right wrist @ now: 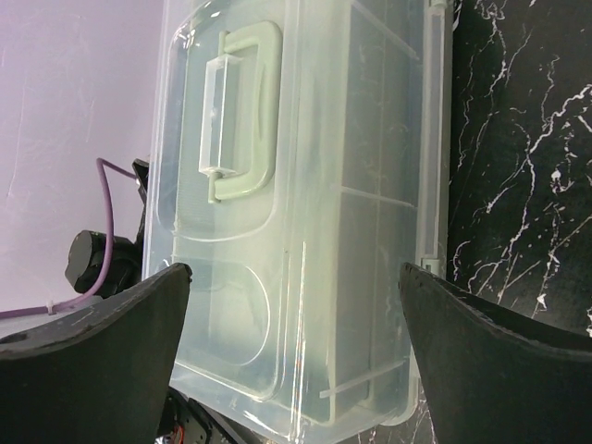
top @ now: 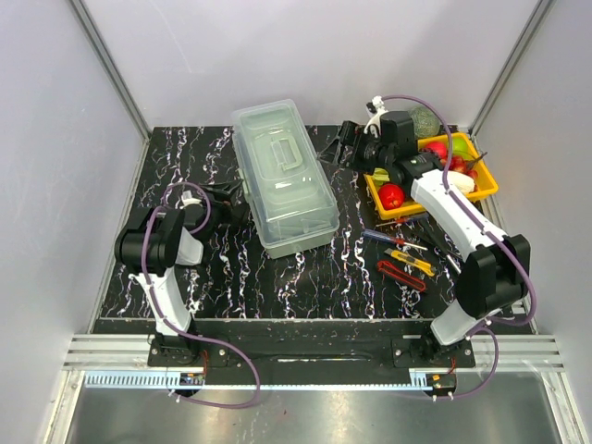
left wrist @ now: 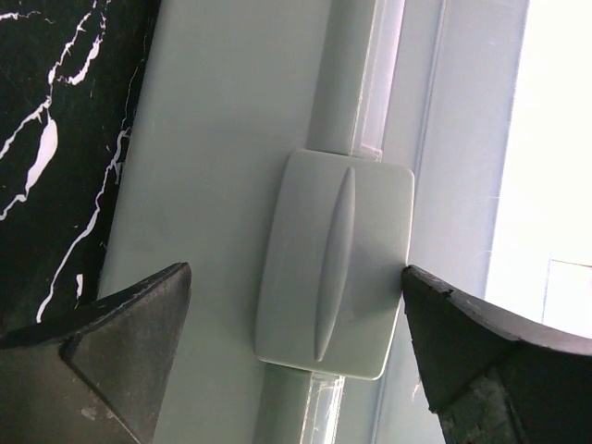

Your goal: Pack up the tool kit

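Observation:
The pale grey-green toolbox (top: 282, 176) stands shut in the middle of the table, its clear lid and top handle (right wrist: 242, 111) facing up. My left gripper (top: 237, 203) is open against the box's left side. In the left wrist view (left wrist: 296, 314) its fingers straddle the box's side latch (left wrist: 335, 264); the right finger (left wrist: 481, 351) is at the latch's edge. My right gripper (top: 336, 148) is open and empty beside the box's far right side, looking across the lid (right wrist: 294, 305). A red utility knife (top: 400, 275), a yellow utility knife (top: 410, 261) and a screwdriver (top: 388, 239) lie on the table at the right.
An orange-yellow tray (top: 486, 190) of fruit and vegetables stands at the back right, under the right arm. The black marbled table (top: 185, 157) is walled in by pale panels on three sides.

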Available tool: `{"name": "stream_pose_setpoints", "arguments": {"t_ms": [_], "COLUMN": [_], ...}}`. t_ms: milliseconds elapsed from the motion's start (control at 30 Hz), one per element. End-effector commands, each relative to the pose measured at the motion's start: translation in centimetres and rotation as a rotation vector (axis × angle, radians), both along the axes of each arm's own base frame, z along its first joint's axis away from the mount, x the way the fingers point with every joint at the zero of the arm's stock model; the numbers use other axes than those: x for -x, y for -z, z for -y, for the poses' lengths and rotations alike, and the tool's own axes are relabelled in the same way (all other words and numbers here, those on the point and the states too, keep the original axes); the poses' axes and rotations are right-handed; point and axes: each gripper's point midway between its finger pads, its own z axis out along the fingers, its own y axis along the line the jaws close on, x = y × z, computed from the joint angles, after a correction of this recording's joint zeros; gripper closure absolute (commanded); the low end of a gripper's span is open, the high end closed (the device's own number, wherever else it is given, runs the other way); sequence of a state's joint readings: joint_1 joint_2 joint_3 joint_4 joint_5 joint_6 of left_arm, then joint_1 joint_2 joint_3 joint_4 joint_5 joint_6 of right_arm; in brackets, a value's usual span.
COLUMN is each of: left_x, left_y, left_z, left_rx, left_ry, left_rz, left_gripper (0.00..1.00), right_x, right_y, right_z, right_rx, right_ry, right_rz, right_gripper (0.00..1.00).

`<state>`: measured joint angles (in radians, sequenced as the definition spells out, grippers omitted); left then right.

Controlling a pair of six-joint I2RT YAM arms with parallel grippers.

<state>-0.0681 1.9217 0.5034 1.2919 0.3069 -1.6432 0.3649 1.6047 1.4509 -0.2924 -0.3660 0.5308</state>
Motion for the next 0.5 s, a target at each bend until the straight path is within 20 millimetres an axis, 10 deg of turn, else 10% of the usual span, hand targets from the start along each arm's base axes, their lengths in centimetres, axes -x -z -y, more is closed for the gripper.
{"name": "stream_pose_setpoints", "arguments": {"t_ms": [0, 467], "left_x": [-0.3, 0.3], "left_y": [-9.8, -13.2], "left_z": [0.8, 3.2], "left_rx": [0.038, 0.056], "left_ry": [0.005, 0.091], "left_rz": [0.414, 0.507], "left_gripper": [0.01, 0.01], "right_x": [-0.1, 0.9], "right_y": [-0.5, 2.8], "right_z": [-1.5, -3.4], "right_rx": [-0.024, -0.005], "right_ry": [-0.078, -0.152], "right_rz": [0.045, -0.013], "right_gripper": [0.01, 0.02]}}
